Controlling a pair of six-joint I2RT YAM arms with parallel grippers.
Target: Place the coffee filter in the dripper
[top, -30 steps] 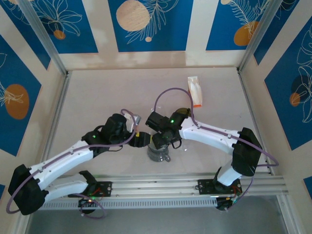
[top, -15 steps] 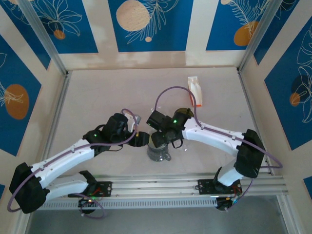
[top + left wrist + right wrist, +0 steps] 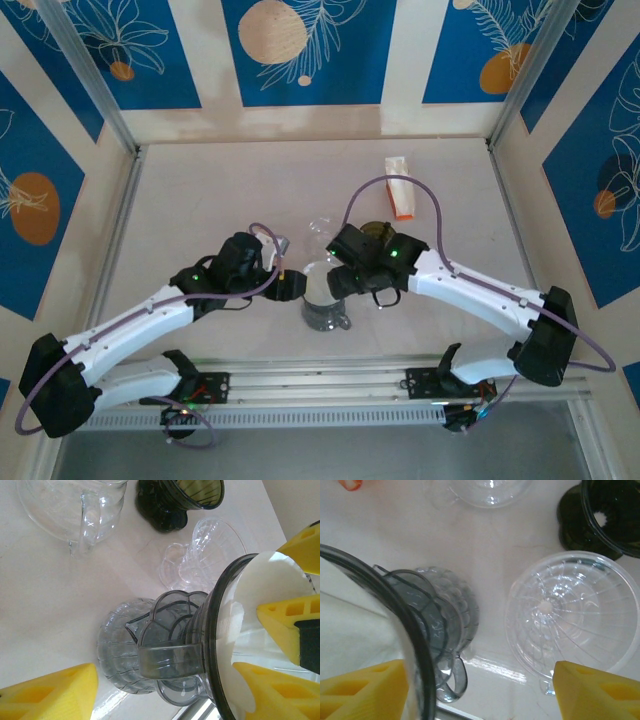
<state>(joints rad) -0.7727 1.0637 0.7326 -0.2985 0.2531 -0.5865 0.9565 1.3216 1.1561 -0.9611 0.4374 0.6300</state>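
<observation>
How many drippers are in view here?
3: a gray dripper with the white filter in it, a clear dripper beside it, and a dark dripper just past the clear one. Others may be hidden.

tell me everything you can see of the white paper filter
The white paper coffee filter is thin, matte and cone-shaped, with what looks like a fold on one side. It sits inside the smoky grey see-through plastic dripper, lining its wall, with its top edge near the rim. It looks clean and unused. Yellow gripper fingers reach over it; whether they press on it cannot be told.
</observation>
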